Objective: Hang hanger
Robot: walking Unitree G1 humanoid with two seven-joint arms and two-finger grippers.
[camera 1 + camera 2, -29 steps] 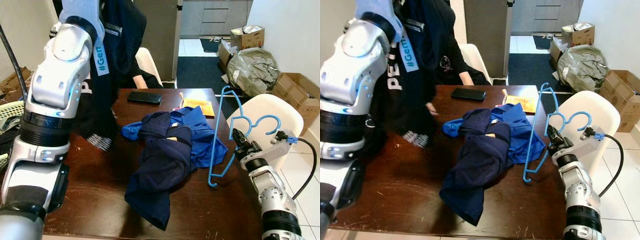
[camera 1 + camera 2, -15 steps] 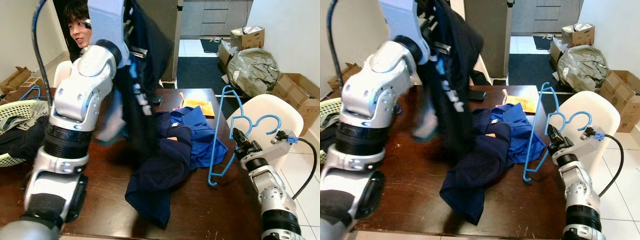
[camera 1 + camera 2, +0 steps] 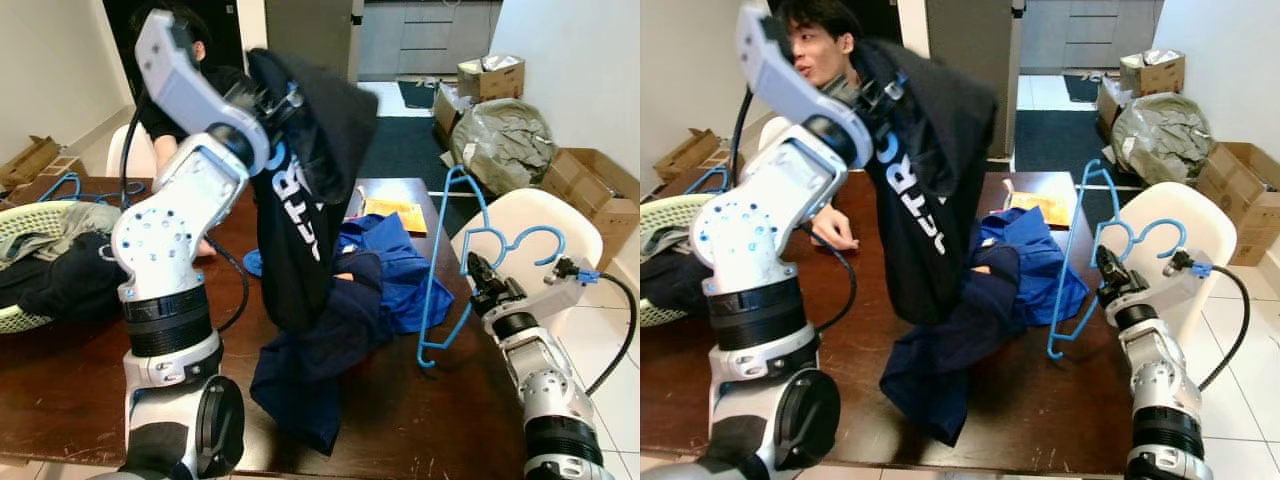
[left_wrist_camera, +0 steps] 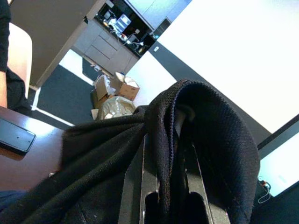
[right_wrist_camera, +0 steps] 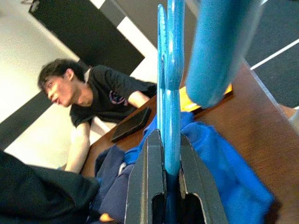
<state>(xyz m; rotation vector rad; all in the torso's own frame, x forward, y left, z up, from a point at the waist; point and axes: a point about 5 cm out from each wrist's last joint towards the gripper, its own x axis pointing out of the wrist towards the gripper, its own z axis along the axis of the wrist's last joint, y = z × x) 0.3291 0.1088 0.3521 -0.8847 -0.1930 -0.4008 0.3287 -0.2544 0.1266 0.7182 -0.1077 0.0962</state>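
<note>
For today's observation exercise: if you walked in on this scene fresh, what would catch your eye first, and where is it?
First, the black garment with white lettering, held high over the dark wooden table by the left gripper, clamped on its fabric. Next, the blue hanger, held upright at the table's right edge in the right gripper. Between them lies a heap of navy and blue clothes; a person sits behind.

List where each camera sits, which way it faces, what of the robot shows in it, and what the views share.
Left eye and right eye views: on the head, looking down at the table; left arm raises the black shirt, right gripper holds the blue hanger.
Left wrist view: along the left gripper, shut on the shirt.
Right wrist view: along the right gripper, clamped on the hanger, toward a seated person.
Shared: blue clothes on the table.
</note>
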